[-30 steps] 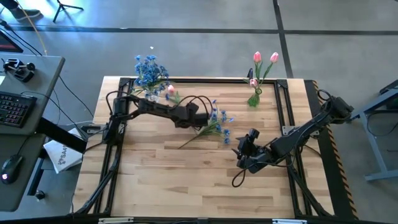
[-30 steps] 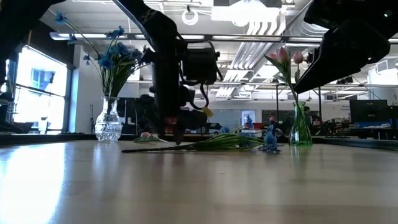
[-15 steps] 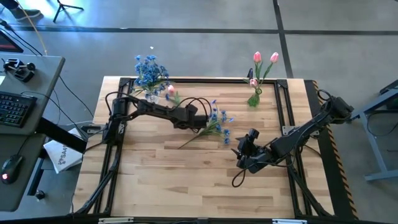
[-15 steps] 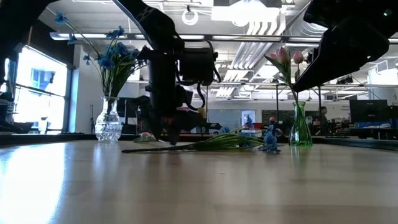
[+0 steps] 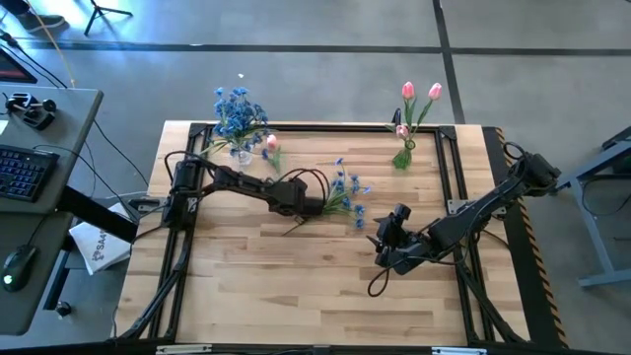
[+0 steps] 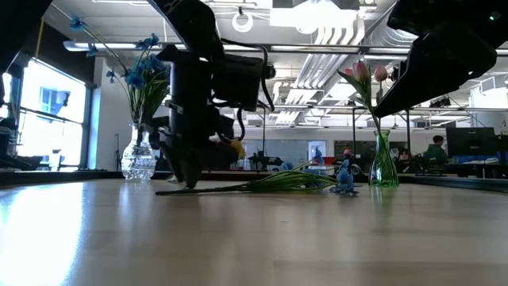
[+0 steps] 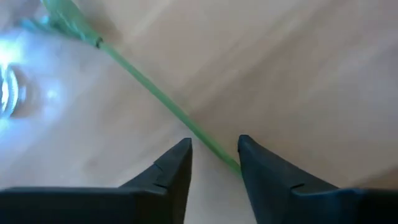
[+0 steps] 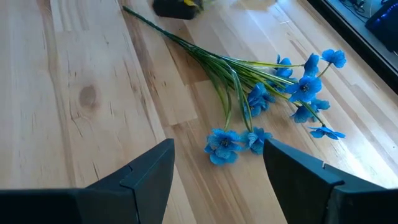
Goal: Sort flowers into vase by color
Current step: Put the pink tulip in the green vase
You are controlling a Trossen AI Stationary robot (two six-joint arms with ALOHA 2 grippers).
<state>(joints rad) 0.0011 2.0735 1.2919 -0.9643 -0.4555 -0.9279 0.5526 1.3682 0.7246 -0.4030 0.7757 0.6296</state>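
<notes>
A blue-blossomed flower [image 5: 340, 197] lies flat on the wooden table, its thin green stem [image 7: 155, 96] pointing toward the near left. My left gripper [image 5: 296, 213] points steeply down over the pink flower's bare stem. Its fingers stand apart, one on either side of the stem [image 7: 214, 155]. My right gripper [image 5: 380, 242] hangs open above the table, just right of the blossoms [image 8: 267, 81], with nothing between its fingers [image 8: 216, 163]. A clear vase [image 5: 240, 148] at the far left holds blue flowers. A green vase [image 5: 402, 158] at the far right holds pink tulips. My left gripper has the pink flower's stem between its fingers, which come from above and lie across it. The stem runs right up to the inner side of one finger [image 7: 244, 163]. Whether it touches I cannot tell. The whole flower lies on the table.
A pink flower [image 5: 271, 148] lies on the table beside the clear vase. A black frame [image 5: 325, 126] runs along the table's edges. The near half of the tabletop [image 5: 296, 296] is bare wood. A desk with a keyboard [image 5: 20, 173] stands off to the left.
My left gripper has moved toward the table's near left, away from the blossoms, and has tipped further downward. The blue flower has stayed where it lay.
</notes>
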